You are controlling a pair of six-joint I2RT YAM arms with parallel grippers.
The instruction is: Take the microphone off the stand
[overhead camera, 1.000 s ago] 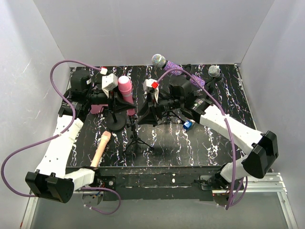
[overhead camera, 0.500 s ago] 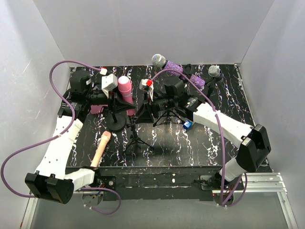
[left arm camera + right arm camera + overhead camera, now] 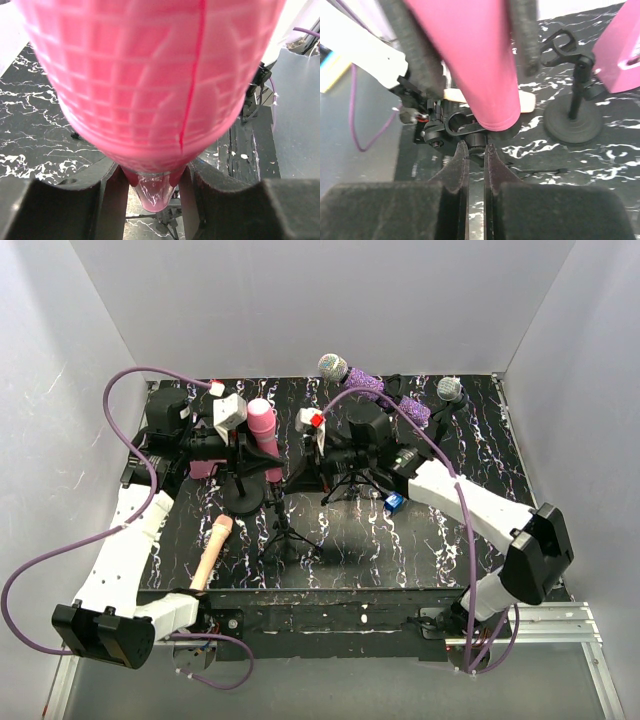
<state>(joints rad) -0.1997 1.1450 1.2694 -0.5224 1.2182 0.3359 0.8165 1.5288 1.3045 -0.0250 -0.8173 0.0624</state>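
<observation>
Two grippers, one pink microphone (image 3: 262, 422). Got the left gripper (image 3: 243, 447) clamped on it just under the mesh head, over the left-middle of the table (image 3: 450, 540). Got the right gripper (image 3: 297, 478) reaching in from the right, pinched fully closed in front of the neck of the tripod stand (image 3: 285, 532), just below the clip (image 3: 457, 122). Mic's tail end right at that clip; can't tell whether seated in it.

Black table with white marbling, boxed in by plain white walls (image 3: 300, 300). Also around: beige microphone (image 3: 212, 550) flat near the front left, round-base stand (image 3: 245, 498) just beside the tripod, purple glittery mic (image 3: 370, 382) at the back.

From overhead, no making out the clip. From the right wrist, plain as day: fingertips (image 3: 460, 160) shut together in front of the stand's neck, pink handle looming right above. From the left wrist, mostly wall-to-wall pink mesh, plus the mic's narrow neck squeezed between two black pads (image 3: 205, 200).
</observation>
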